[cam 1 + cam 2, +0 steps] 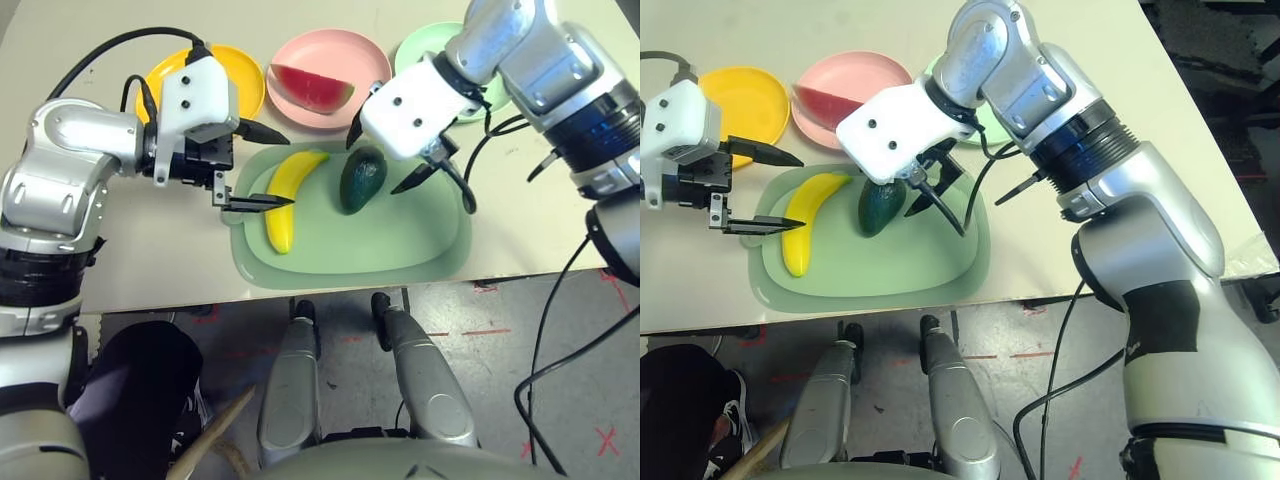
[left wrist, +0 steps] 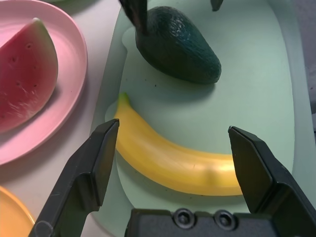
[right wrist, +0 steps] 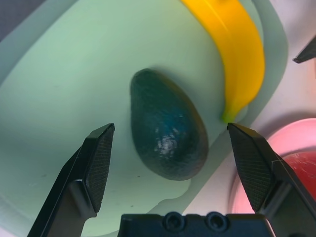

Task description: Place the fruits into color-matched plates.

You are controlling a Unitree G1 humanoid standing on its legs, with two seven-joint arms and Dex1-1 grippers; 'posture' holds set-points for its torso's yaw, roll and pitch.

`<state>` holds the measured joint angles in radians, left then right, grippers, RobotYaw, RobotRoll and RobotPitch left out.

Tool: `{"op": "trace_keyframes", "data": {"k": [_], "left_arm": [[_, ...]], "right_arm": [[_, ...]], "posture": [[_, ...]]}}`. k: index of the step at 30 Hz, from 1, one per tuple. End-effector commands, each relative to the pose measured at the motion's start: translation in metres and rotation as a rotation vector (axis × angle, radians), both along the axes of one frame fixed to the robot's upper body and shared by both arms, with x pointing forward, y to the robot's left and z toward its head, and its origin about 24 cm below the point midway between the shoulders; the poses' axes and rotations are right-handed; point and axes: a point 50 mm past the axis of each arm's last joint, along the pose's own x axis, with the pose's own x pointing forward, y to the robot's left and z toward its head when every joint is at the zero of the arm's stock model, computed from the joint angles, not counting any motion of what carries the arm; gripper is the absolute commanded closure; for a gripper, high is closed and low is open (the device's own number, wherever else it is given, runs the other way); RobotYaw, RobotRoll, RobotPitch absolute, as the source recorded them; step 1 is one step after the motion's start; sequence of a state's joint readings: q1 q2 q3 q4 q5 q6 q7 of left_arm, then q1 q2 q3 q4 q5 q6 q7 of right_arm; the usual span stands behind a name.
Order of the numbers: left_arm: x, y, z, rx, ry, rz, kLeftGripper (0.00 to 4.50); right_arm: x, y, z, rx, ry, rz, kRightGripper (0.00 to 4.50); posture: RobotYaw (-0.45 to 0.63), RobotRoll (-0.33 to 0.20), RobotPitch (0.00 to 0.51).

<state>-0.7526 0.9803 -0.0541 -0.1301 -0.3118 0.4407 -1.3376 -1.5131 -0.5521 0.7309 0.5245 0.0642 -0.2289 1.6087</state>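
In the left eye view, the red watermelon wedge (image 1: 318, 90) lies on the pink plate (image 1: 372, 62) at the upper middle of the frame, seemingly because its flesh best matches that colour. The yellow banana (image 1: 283, 215) and the dark green avocado (image 1: 362, 182) lie apart on the pale-green cutting mat (image 1: 345, 262) at the centre, banana to the left, avocado to the right. The yellow-orange plate (image 1: 253, 78) sits at the upper left and the mint green plate (image 1: 415, 47) at the upper right, on the tabletop (image 1: 150, 245), so each fruit probably has its match on its own side.

The left end effector (image 2: 173, 165) has its fingers wide apart, one towards each end of the banana, holding nothing; that spacing looks meant for a grip on the fruit. The right end effector (image 3: 173, 165) is likewise spread and empty, with the avocado ahead of it between the lines of its fingers, presumably to take it across its body.

The next move likely calls for both to lower and close, then carry banana and avocado to their plates. The avocado's smooth, rounded skin could slip, and the curved banana could swivel if pinched off-centre.
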Motion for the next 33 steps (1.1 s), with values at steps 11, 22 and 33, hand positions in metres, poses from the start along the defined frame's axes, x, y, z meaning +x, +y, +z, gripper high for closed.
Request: {"op": "trace_keyframes", "data": {"k": [11, 22, 33], "left_arm": [[-0.005, 0.001, 0.004, 0.046, -0.005, 0.008, 0.00], [-0.006, 0.002, 0.004, 0.054, -0.004, 0.010, 0.00], [-0.006, 0.005, 0.004, 0.065, -0.004, 0.018, 0.00]], "right_arm": [[0.006, 0.004, -0.015, 0.003, 0.034, -0.001, 0.01], [0.013, 0.004, -0.023, -0.003, 0.048, -0.023, 0.01], [0.015, 0.003, -0.028, -0.005, 0.059, -0.036, 0.01]], "posture": [[-0.06, 0.000, 0.439], [-0.05, 0.000, 0.440], [-0.04, 0.000, 0.439]]}}
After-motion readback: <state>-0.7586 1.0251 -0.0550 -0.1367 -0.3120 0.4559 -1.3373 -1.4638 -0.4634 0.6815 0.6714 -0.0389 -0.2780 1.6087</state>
